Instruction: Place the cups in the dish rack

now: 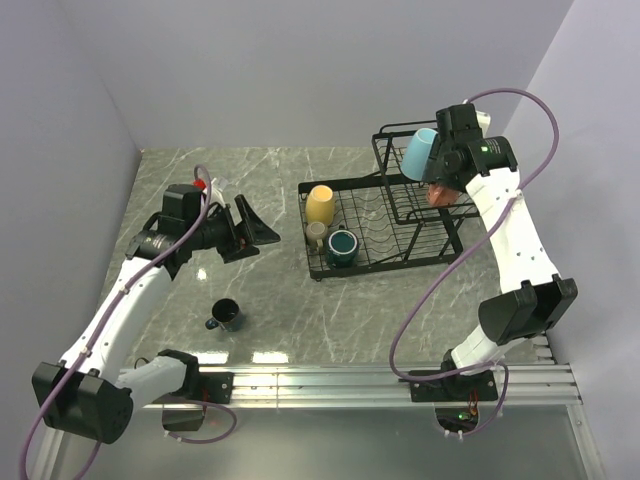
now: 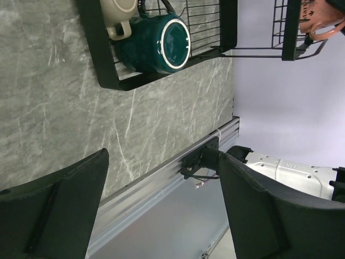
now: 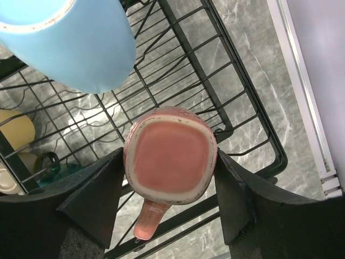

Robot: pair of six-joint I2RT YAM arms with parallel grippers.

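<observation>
The black wire dish rack [image 1: 385,264] stands at the middle right. On its lower tray are a yellow mug [image 1: 320,203], a small olive-tan mug [image 1: 316,232] and a dark green mug [image 1: 342,247]. A light blue mug [image 1: 420,152] lies on the upper basket. My right gripper [image 1: 440,187] is shut on the salmon-pink mug [image 3: 170,154], held upside down over the upper basket's wires [image 3: 259,129], handle toward the camera. A dark navy mug [image 1: 225,315] stands on the table at the left. My left gripper [image 1: 250,225] is open and empty, above the table behind the navy mug.
The left wrist view shows the green mug [image 2: 161,43] in the rack's corner [image 2: 108,70] and the metal rail [image 2: 161,172] at the table's near edge. Grey walls close the table at left, back and right.
</observation>
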